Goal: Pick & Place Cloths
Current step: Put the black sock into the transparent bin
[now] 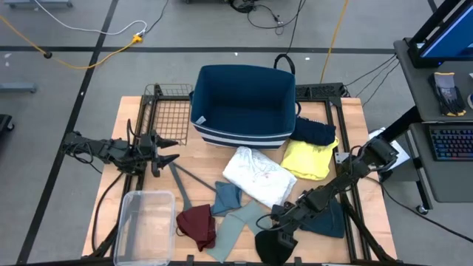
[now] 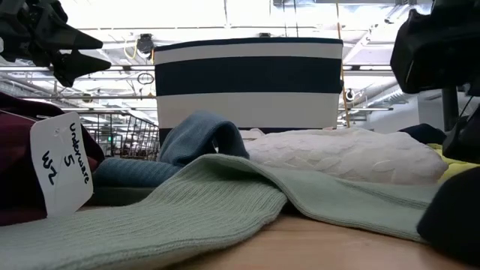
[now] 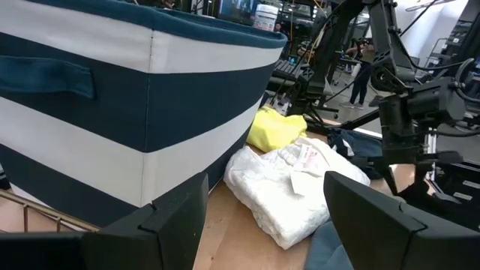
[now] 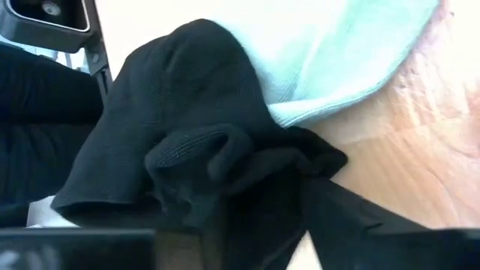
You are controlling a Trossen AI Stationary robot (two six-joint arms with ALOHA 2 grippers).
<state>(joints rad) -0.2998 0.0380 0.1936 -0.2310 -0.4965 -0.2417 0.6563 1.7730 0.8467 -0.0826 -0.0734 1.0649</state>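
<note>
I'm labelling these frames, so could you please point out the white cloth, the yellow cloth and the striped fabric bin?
white cloth (image 1: 259, 175), high view, middle of the folded fabric.
yellow cloth (image 1: 309, 159), high view, centre of the garment.
striped fabric bin (image 1: 238, 135), high view, striped front wall.

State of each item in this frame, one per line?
Bin: upright, empty.
Clear tub: empty.
White cloth: crumpled, on table.
Yellow cloth: on table.
Black cloth: bunched at right gripper.
Left gripper: open, holding nothing.
</note>
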